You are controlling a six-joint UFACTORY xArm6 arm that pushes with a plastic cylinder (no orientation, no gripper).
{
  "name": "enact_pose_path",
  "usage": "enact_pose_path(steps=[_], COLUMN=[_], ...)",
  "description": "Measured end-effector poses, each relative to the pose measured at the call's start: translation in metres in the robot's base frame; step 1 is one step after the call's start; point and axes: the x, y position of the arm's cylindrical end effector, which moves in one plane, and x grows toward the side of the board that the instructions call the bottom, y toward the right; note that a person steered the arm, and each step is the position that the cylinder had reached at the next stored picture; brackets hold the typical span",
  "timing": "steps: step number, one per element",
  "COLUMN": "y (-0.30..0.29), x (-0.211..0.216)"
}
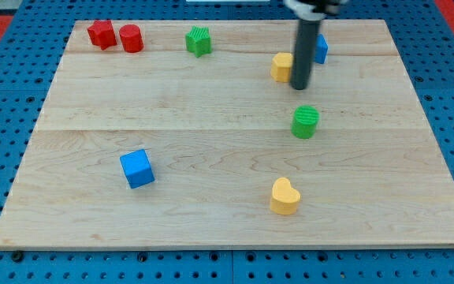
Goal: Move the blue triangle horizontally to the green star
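Note:
The blue triangle (321, 49) lies near the view's top right, partly hidden behind my rod. The green star (199, 40) sits at the view's top, left of centre. My tip (299, 85) rests on the board just below and left of the blue triangle, touching or nearly touching the right side of a yellow block (280, 67). The rod rises from there out of the view's top.
A red star-like block (101, 34) and a red cylinder (131, 38) sit at the top left. A green cylinder (305, 121) lies below my tip. A blue cube (137, 168) is at lower left, a yellow heart (284, 196) at lower centre.

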Motion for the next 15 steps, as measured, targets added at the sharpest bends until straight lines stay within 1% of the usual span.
enact_pose_path(steps=[2,4,5,6,7,9,11,13,14,15], y=[0.005,0.006,0.006,0.008,0.012,0.014,0.072,0.072,0.066,0.066], x=[0.000,-0.033,-0.034,-0.044,-0.062,-0.069,-0.078,-0.092,-0.108,-0.108])
